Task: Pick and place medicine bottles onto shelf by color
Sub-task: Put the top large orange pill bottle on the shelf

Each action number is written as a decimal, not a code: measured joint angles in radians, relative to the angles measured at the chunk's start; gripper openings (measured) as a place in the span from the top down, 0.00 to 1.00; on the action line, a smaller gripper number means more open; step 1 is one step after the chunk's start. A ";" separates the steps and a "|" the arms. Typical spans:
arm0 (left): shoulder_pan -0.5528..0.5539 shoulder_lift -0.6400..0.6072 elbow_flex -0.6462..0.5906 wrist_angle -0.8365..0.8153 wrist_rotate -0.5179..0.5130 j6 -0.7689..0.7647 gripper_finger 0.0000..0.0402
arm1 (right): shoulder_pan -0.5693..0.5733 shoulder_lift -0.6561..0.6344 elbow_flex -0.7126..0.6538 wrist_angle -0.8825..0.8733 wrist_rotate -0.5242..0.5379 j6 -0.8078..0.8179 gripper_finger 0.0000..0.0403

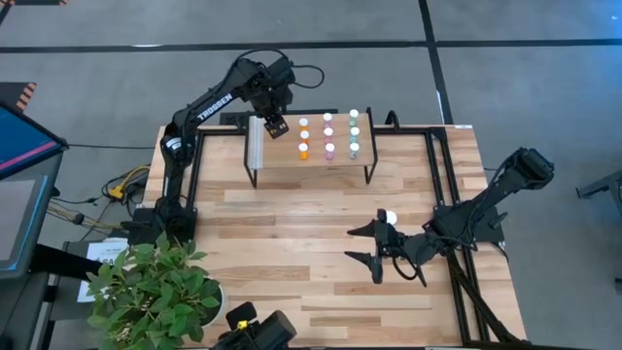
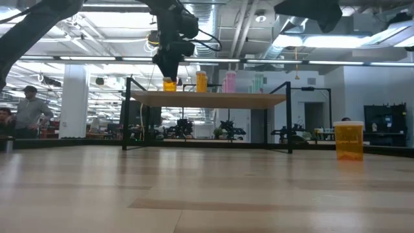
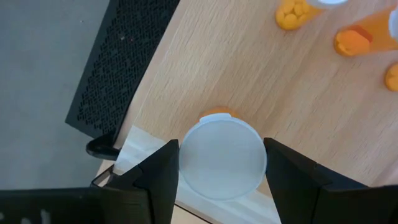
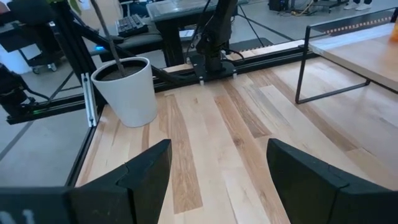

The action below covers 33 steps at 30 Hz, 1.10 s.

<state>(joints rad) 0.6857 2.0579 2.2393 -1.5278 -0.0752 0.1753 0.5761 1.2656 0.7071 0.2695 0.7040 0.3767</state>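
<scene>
Bottles are being sorted by color on the shelf (image 1: 313, 167): an orange medicine bottle (image 3: 219, 155) is being pinched by the left gripper (image 1: 276, 126) near the shelf's white ridged strip (image 1: 257, 142), beside the orange row (image 1: 303, 138), while the right gripper (image 1: 371, 250), spread wide, is being kept beside a large orange bottle (image 1: 389, 220) below the shelf.
</scene>
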 joint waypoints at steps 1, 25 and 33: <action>0.000 0.000 0.000 -0.001 0.000 0.000 0.53 | -0.002 0.000 0.000 0.000 0.000 0.000 0.29; 0.002 0.008 -0.004 -0.025 -0.012 -0.011 0.40 | -0.002 0.000 0.000 0.000 0.000 -0.011 0.29; 0.002 -0.025 -0.003 -0.018 -0.043 -0.023 0.40 | -0.002 0.000 0.000 0.001 0.001 -0.011 0.29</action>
<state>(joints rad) 0.6881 2.0325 2.2364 -1.5458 -0.1179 0.1520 0.5743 1.2655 0.7071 0.2703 0.7048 0.3660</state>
